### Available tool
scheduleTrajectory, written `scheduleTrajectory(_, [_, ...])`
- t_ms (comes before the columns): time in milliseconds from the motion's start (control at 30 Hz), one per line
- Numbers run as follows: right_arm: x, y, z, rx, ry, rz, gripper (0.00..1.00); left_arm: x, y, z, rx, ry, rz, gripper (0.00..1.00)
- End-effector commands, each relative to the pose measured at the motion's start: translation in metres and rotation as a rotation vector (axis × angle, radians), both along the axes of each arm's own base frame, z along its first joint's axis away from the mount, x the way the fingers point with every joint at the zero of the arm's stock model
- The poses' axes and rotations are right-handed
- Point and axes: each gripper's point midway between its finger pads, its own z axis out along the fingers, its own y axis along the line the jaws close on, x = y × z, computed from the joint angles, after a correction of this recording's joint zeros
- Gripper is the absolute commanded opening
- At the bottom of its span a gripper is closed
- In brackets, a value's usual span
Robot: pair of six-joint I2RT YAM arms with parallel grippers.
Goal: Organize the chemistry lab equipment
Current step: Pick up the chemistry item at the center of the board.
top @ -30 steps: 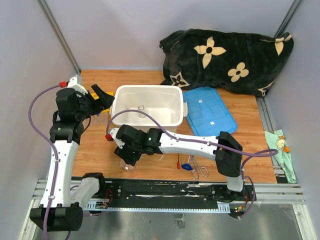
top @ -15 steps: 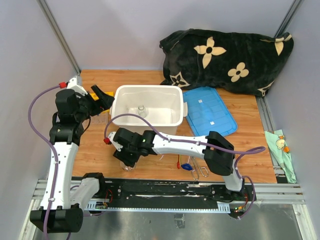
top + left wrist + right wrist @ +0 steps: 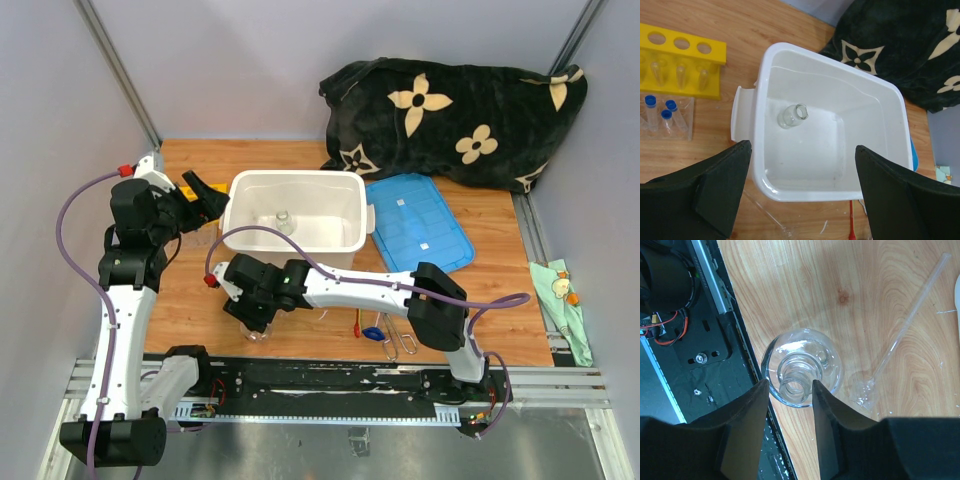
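A round clear glass flask (image 3: pixel 802 365) stands upright on the wood near the table's front edge, and shows in the top view (image 3: pixel 253 333). My right gripper (image 3: pixel 788 390) hangs over it, its jaws on either side of the flask's neck. The right finger is at the neck and a narrow gap shows on the left. A second small flask (image 3: pixel 792 116) stands upright inside the white tub (image 3: pixel 747 107). My left gripper (image 3: pixel 802 150) stands wide open and empty beside the tub's left wall. A yellow tube rack (image 3: pixel 685 65) and blue-capped test tubes (image 3: pixel 662 112) lie left of the tub.
A thin glass rod (image 3: pixel 905 325) lies on the wood beside the flask. A red-handled spatula (image 3: pixel 358 322) and metal tongs (image 3: pixel 400 335) lie front centre. The blue lid (image 3: pixel 420 220) lies right of the tub (image 3: pixel 350 190), with the black flowered cloth (image 3: pixel 460 110) behind it.
My right gripper has shifted a little left and settled over the flask's neck, its jaws narrowing slightly. The left arm has not moved.
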Motion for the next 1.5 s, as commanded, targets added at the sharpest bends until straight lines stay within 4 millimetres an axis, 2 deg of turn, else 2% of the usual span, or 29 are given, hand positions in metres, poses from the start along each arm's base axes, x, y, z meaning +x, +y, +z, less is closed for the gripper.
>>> scheduleTrajectory(0, [-0.006, 0.011, 0.002, 0.014, -0.012, 0.035, 0.39, -0.004, -0.002, 0.007, 0.008, -0.026, -0.020, 0.89])
scheduleTrajectory(133, [-0.007, 0.013, -0.002, 0.011, -0.003, 0.039, 0.30, -0.004, -0.001, 0.005, 0.013, -0.020, -0.018, 0.89])
scheduleTrajectory(467, [-0.007, 0.012, -0.008, -0.003, -0.001, 0.040, 0.28, -0.004, 0.000, 0.004, 0.018, -0.018, -0.016, 0.89])
scheduleTrajectory(533, [-0.007, 0.011, -0.009, -0.009, 0.001, 0.040, 0.22, -0.004, 0.000, 0.004, 0.018, -0.016, -0.018, 0.89])
scheduleTrajectory(633, [-0.005, 0.009, -0.007, -0.011, -0.007, 0.034, 0.04, -0.004, 0.000, 0.005, 0.019, -0.020, -0.016, 0.89])
scheduleTrajectory(733, [-0.004, 0.005, 0.005, -0.002, -0.026, 0.025, 0.01, -0.004, 0.000, 0.006, 0.018, -0.021, -0.017, 0.89])
scheduleTrajectory(867, [0.001, -0.004, 0.028, 0.017, -0.066, 0.008, 0.01, -0.003, -0.001, 0.008, 0.010, -0.026, -0.019, 0.89])
scheduleTrajectory(1000, [0.004, -0.015, 0.063, 0.062, -0.107, -0.008, 0.01, -0.001, -0.003, 0.011, -0.004, -0.034, -0.023, 0.89])
scheduleTrajectory(1267, [0.013, -0.036, 0.147, 0.200, -0.201, -0.048, 0.01, 0.004, -0.004, 0.012, -0.019, -0.037, -0.026, 0.88])
scheduleTrajectory(1467, [0.041, -0.061, 0.203, 0.277, -0.275, -0.123, 0.01, 0.009, -0.004, 0.011, -0.024, -0.038, -0.025, 0.87])
